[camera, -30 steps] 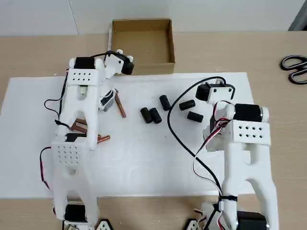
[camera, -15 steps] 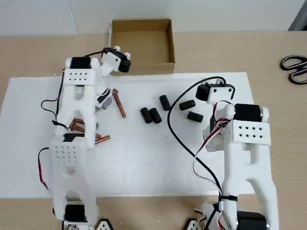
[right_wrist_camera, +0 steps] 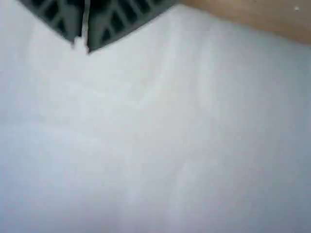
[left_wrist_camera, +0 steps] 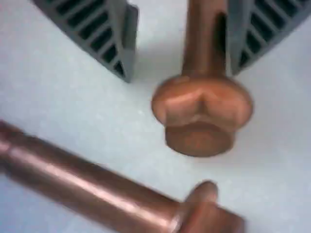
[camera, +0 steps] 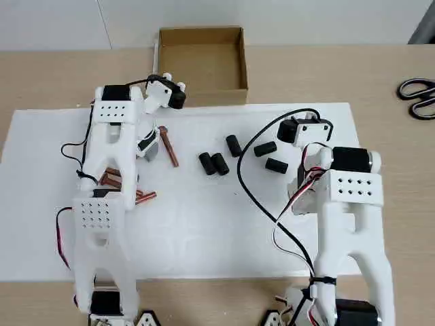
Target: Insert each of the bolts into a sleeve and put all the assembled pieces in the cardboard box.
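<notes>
My left gripper [left_wrist_camera: 180,70] is open on the white sheet, with an upright copper bolt [left_wrist_camera: 201,111] between its fingers. The bolt's shaft rests against one finger [left_wrist_camera: 252,39] and stands apart from the other. A second bolt [left_wrist_camera: 92,187] lies flat close by. In the high view this gripper [camera: 149,142] is beside a loose bolt [camera: 168,146], and more bolts [camera: 112,178] lie under the arm. Several black sleeves [camera: 213,164] lie mid-sheet. The cardboard box [camera: 202,87] stands beyond. My right gripper [right_wrist_camera: 82,46] is shut, holding nothing, low over bare white sheet.
Scissors [camera: 418,95] lie on the wooden table at the far right. The white sheet [camera: 204,231] has open room in its near half between the arms. A black cable [camera: 255,197] loops from the right arm across the sheet.
The left arm's wrist swung left and back a little, then settled slightly to the right over the bolts. The right arm has not moved.
</notes>
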